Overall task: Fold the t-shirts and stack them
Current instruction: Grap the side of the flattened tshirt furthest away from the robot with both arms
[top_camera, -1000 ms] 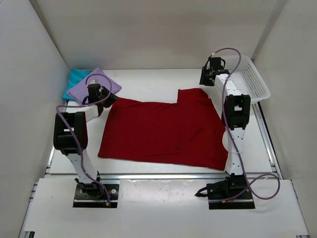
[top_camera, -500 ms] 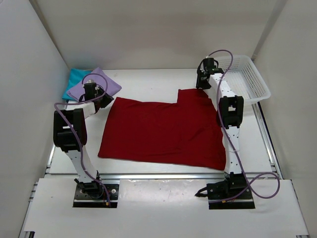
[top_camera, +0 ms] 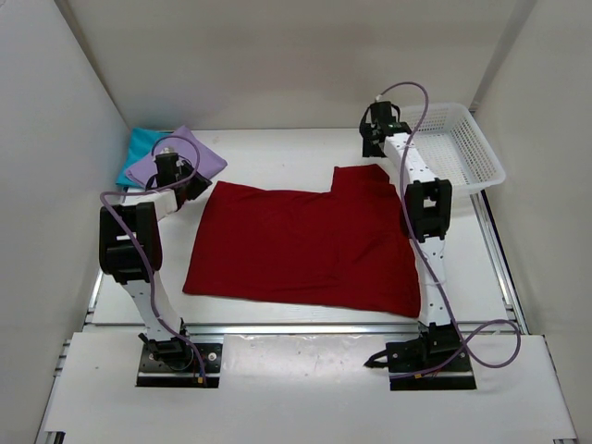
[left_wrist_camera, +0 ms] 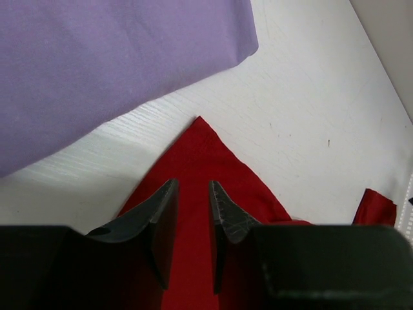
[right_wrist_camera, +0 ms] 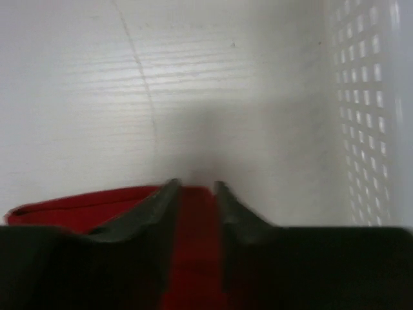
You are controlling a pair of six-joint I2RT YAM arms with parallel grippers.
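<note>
The dark red t-shirt (top_camera: 305, 245) lies spread flat in the middle of the table. A folded lavender t-shirt (top_camera: 199, 153) rests on a teal t-shirt (top_camera: 139, 148) at the far left. My left gripper (top_camera: 202, 188) hangs over the red shirt's far-left corner (left_wrist_camera: 199, 129); its jaws stand apart, and red cloth (left_wrist_camera: 192, 245) shows flat between them. At the shirt's far-right edge, my right gripper (top_camera: 372, 159) has its fingertips (right_wrist_camera: 169, 188) level with the red hem (right_wrist_camera: 77, 200). Those jaws are narrowly apart, with red cloth showing between them.
A white mesh basket (top_camera: 467, 148) stands at the far right, its wall (right_wrist_camera: 374, 97) close beside my right gripper. The lavender shirt (left_wrist_camera: 97, 64) lies just beyond the red corner. White walls close in the table on three sides.
My right gripper has barely moved, still beside the basket at the red shirt's far edge, and its jaws have narrowed. The left gripper shifted slightly; the shirt lies as before.
</note>
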